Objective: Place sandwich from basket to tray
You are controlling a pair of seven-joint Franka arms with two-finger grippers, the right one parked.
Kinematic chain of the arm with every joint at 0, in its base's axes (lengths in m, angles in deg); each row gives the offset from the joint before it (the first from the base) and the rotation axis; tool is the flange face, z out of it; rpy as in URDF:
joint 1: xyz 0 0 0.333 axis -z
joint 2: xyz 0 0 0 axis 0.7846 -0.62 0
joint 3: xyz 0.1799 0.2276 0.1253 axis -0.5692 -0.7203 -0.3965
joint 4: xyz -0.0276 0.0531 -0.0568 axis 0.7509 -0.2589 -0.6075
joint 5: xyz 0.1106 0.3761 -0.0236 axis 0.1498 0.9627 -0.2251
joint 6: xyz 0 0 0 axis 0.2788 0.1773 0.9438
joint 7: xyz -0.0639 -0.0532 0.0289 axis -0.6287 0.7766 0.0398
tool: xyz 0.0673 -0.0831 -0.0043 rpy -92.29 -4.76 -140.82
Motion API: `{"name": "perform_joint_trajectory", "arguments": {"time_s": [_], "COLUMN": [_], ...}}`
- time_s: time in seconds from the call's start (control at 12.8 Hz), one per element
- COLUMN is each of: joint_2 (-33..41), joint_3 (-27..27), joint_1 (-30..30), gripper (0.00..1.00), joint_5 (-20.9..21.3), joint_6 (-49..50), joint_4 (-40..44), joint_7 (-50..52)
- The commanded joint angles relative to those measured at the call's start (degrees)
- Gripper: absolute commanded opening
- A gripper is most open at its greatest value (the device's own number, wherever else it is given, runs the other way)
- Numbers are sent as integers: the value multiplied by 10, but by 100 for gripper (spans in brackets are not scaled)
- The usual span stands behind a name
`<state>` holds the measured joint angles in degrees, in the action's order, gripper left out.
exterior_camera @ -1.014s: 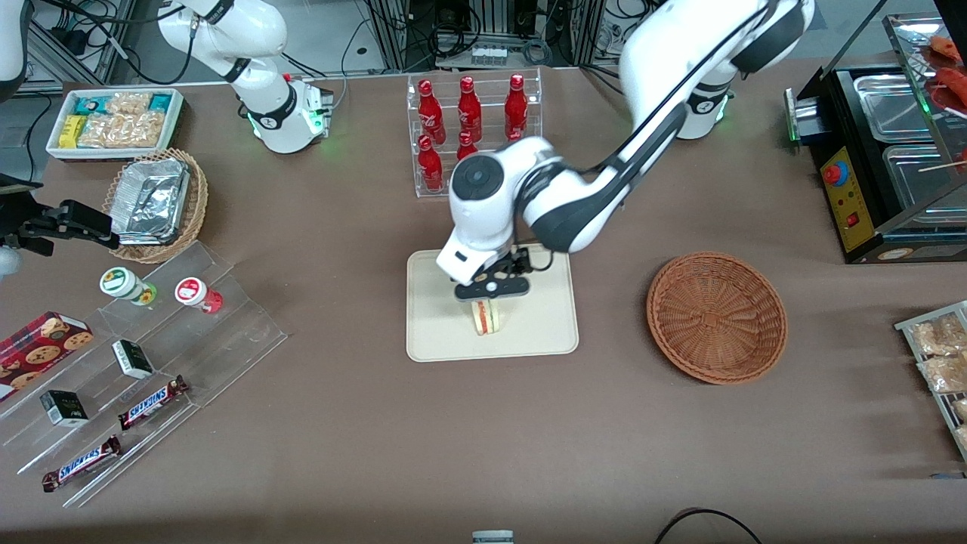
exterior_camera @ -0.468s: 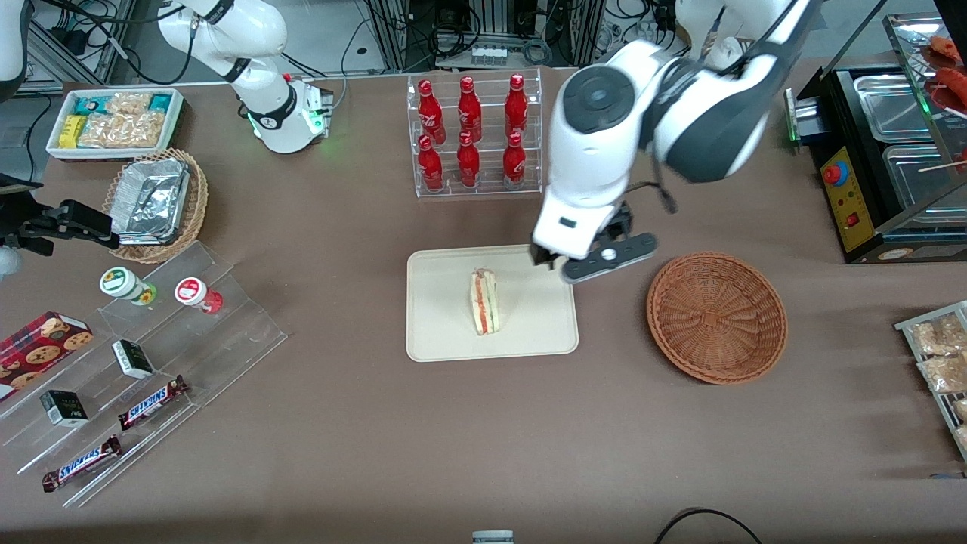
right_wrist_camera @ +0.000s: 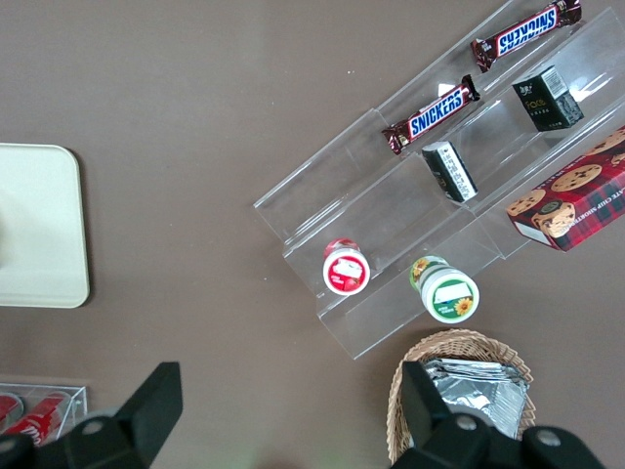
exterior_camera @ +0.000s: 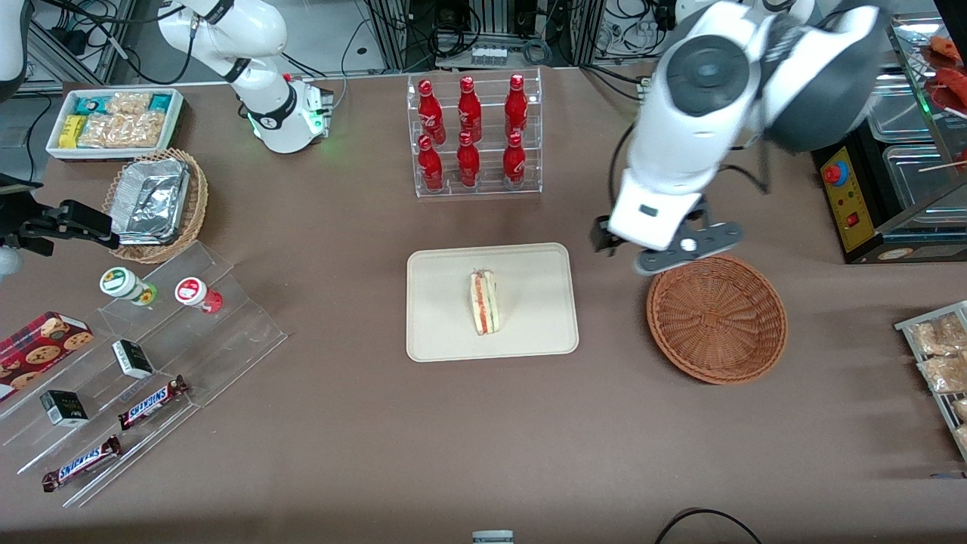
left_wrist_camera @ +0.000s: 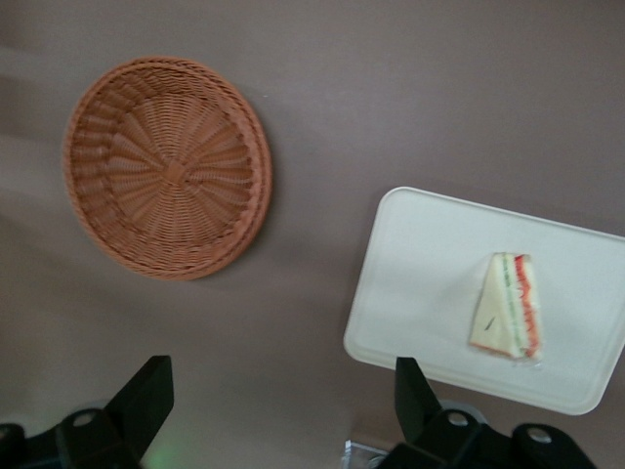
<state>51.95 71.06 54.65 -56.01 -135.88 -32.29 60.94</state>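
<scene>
The sandwich (exterior_camera: 484,304) is seen at frame centre on the tray (exterior_camera: 438,336); the basket (exterior_camera: 716,317) is empty. The tool (exterior_camera: 665,249), spread wide and empty, hangs above the basket rim. Placement is judged complete; only retraction is required.

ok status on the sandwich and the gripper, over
Gripper open, empty, raised above the table beside the basket. Sandwich lying on the tray, free of the fingers. Basket empty. Nothing in the way.
</scene>
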Motion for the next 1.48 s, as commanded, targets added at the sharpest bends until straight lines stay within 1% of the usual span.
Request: {"name": "perform_joint_trajectory", "arguments": {"time_s": [0.0, 0.16, 0.23, 0.39, 0.47, 0.55, 0.78, 1.01, 1.17, 1.4], "joint_2": [43, 74, 83, 98, 107, 119, 144, 154, 158, 165], "joint_3": [-23, -86, -113, -150, -169, -189, -235, -270, -296, -306], "joint_1": [-23, -19, -17, -17, -16, -16, -16, -15, -3, -2], "gripper": [100, 100, 100, 100, 100, 100, 100, 100, 100, 100], "joint_5": [-23, -59, -64, -64, -68, -81, -84, -86, -87, -86], "joint_6": [35, 52, 65, 86, 86, 83, 79, 79, 75, 74], "joint_4": [-18, -22, -23, -28, -39, -51, -84, -88, -92, -93], "joint_7": [-88, -175, -214, -287, -314, -341, -408, -442, -448, -449]}}
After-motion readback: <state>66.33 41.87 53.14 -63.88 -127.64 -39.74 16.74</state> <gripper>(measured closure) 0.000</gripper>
